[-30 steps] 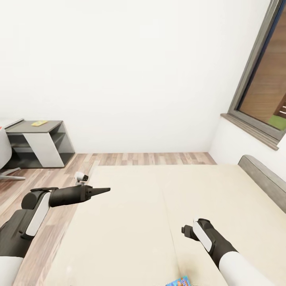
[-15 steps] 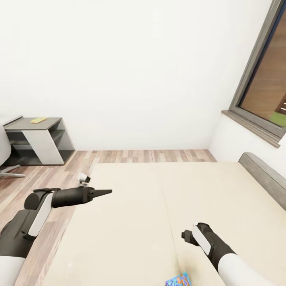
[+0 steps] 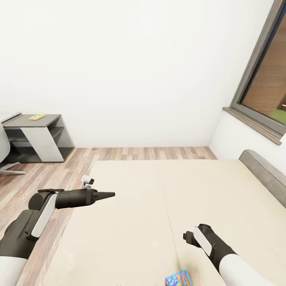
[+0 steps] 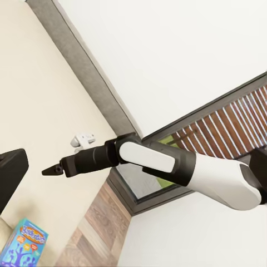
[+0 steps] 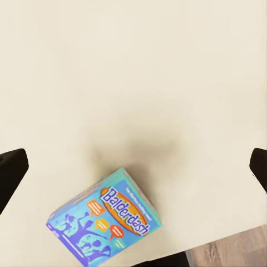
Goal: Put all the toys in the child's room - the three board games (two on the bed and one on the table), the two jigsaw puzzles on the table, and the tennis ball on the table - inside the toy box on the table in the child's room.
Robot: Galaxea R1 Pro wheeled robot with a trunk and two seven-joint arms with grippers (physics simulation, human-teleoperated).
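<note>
A flat light-blue card board game box (image 5: 104,221) lies face up on the plain cream-beige mattress of the large low bed (image 3: 131,222). Its lid carries cartoon figures, speech bubbles and the orange-outlined word "Balderdash", and its edges sit askew to the edge of the mattress. In the head view the box (image 3: 179,279) rests at the near edge of the bed, across the line of the bed's centre seam, only partly inside the picture. In the left wrist view the same box (image 4: 24,242) lies close to the mattress edge, beside the wood-plank floor. The mattress surface around it is smooth and bare.
</note>
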